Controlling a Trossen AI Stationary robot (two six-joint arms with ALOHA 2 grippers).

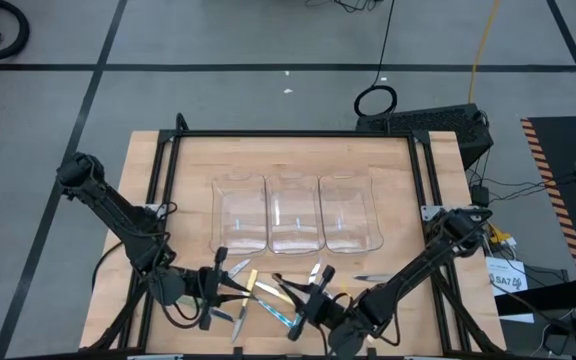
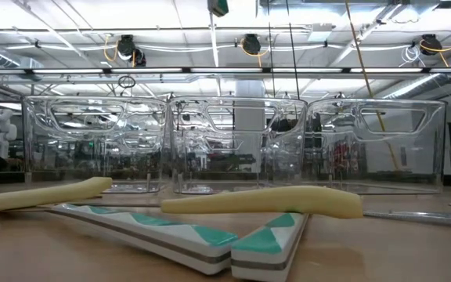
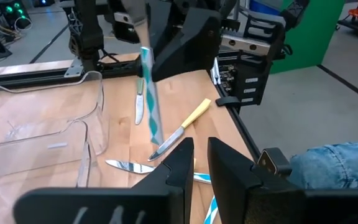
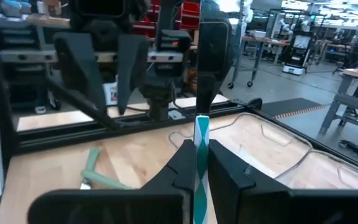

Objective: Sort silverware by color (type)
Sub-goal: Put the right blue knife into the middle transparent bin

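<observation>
Several pieces of silverware lie scattered near the table's near edge, between my two grippers. Yellow handles and teal-and-white ones lie flat in the low view. My right gripper is shut on a teal-and-white-handled piece, over the pile. My left gripper is open and faces it from the left, touching nothing. A yellow-handled knife lies below the held piece. My right gripper pinches the teal-and-white handle between its two fingers. The piece stands steeply, with its silvery end up and its handle end down, well above the table.
Three clear plastic bins stand side by side in the table's middle, beyond the silverware. A black frame borders the tabletop. A green-handled piece lies near my left gripper. A person's leg in jeans shows beyond the table's edge.
</observation>
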